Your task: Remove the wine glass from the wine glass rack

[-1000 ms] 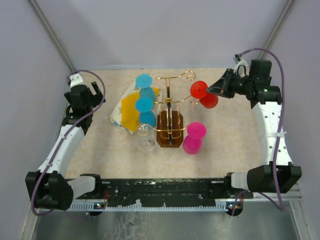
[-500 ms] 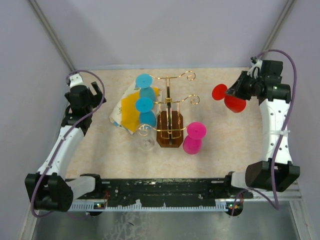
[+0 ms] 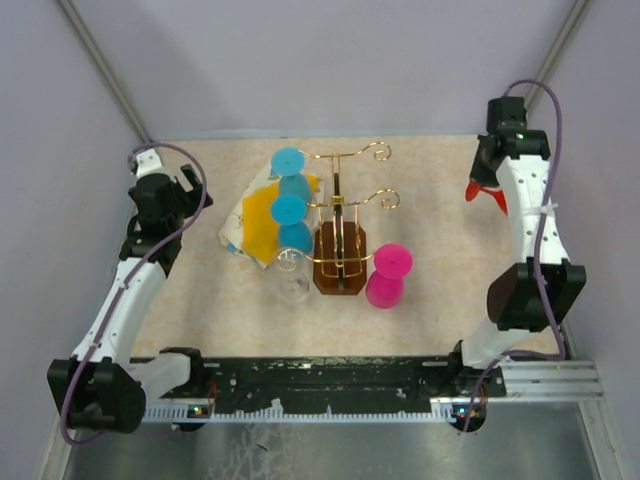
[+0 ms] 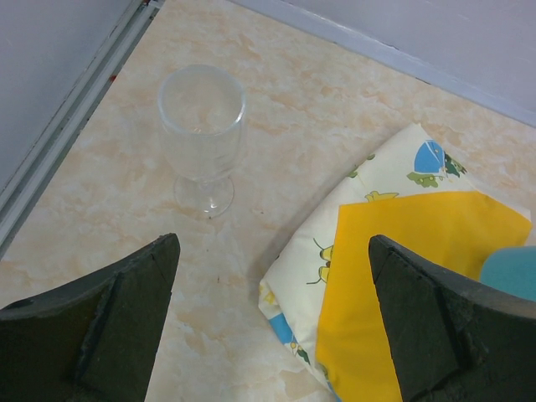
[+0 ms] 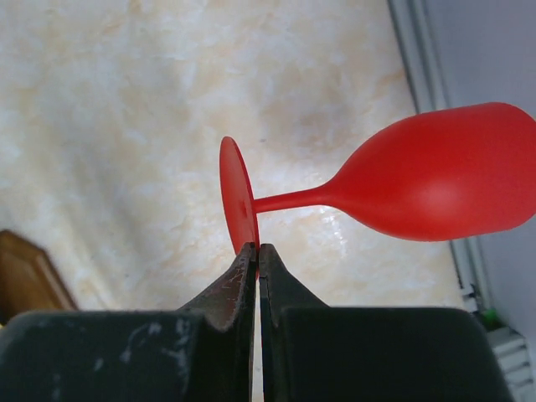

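The gold wire wine glass rack [image 3: 345,200] stands on its dark wooden base [image 3: 340,262] at mid-table. Two blue glasses [image 3: 288,185] hang on its left arms. My right gripper [image 3: 484,178] is at the far right, well clear of the rack. It is shut on the foot of a red wine glass [image 3: 496,200]. In the right wrist view the gripper [image 5: 257,249] pinches the edge of the foot, and the red glass [image 5: 419,188] lies sideways above the table. My left gripper [image 4: 272,318] is open and empty left of the cloth.
A yellow-and-white cloth [image 3: 255,220] lies left of the rack and also shows in the left wrist view [image 4: 402,251]. A pink glass [image 3: 387,275] hangs on the rack's front right arm. A clear glass [image 3: 293,287] hangs on the front left arm. Another clear glass [image 4: 202,134] stands by the left wall.
My right gripper has carried the red glass from beside the rack's right arms out to the far right of the table. The left arm has barely moved.
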Robot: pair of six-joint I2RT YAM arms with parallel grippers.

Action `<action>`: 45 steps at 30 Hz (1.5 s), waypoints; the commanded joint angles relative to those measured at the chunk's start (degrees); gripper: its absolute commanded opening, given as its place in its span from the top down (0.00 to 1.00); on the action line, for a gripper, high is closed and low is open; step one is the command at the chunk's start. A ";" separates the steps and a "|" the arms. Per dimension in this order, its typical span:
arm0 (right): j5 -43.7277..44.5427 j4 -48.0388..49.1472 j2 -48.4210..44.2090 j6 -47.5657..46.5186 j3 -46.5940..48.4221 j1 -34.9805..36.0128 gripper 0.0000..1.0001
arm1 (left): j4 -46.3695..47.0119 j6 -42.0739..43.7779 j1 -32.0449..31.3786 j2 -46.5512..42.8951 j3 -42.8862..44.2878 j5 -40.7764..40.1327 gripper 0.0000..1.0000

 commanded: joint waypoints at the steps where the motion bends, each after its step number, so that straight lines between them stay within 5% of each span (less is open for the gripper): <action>1: 17.88 -1.94 5.96 -1.23 7.33 2.79 1.00 | -0.40 -0.86 -0.19 -1.20 -1.14 1.25 0.00; 19: 49.65 -4.60 31.82 0.36 21.38 9.90 1.00 | -2.16 -1.69 -0.19 -2.35 -2.61 2.83 0.00; 45: 54.02 -2.13 44.37 0.24 13.78 9.74 1.00 | -3.75 -2.87 -0.43 -4.67 -4.30 6.15 0.00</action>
